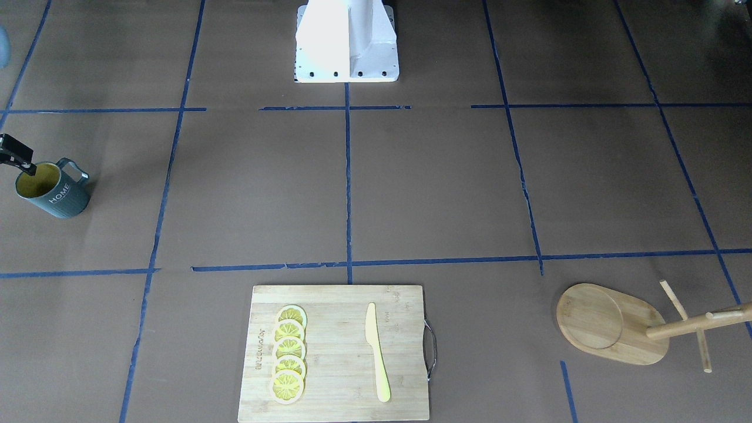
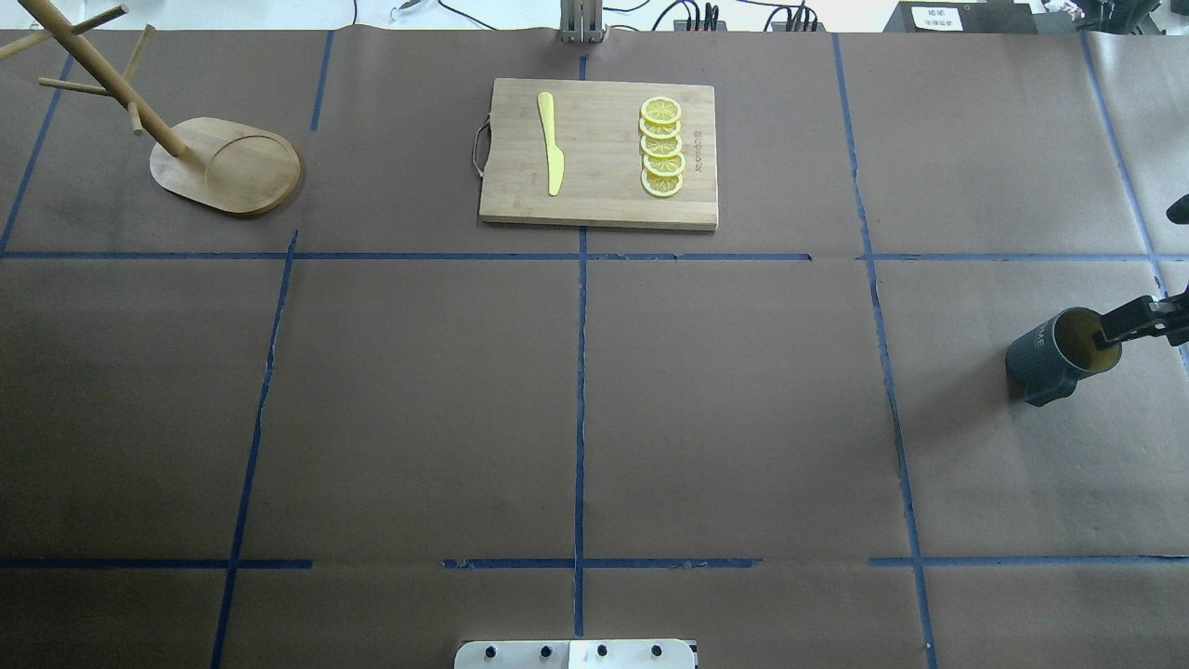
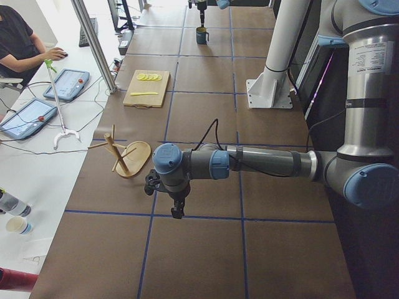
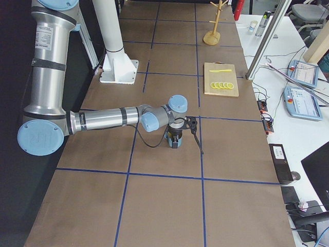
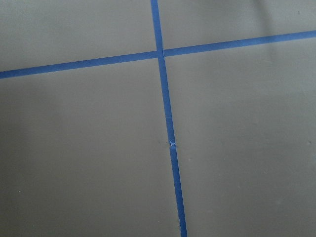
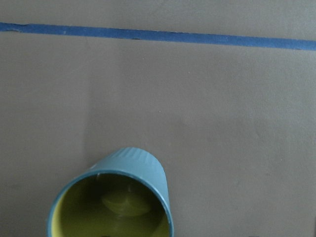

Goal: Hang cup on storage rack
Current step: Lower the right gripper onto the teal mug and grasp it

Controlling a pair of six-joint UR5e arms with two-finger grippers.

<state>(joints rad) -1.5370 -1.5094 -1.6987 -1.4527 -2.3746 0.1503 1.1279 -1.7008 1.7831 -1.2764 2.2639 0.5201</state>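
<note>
One of the right jaws sits just above the dark blue-grey, yellow-lined cup (image 1: 59,200). These are open. We cannot tell the state of the left jaws.

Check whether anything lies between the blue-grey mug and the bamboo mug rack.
Only the rectangular bamboo cutting board, with yellow lemon slices and knife, lies near the line from dark blue-grey mug to light bamboo peg rack; all flat.

cup (image 2: 1042,360) right, storage rack (image 2: 232,172) left, cutting board (image 2: 604,190) between
</note>
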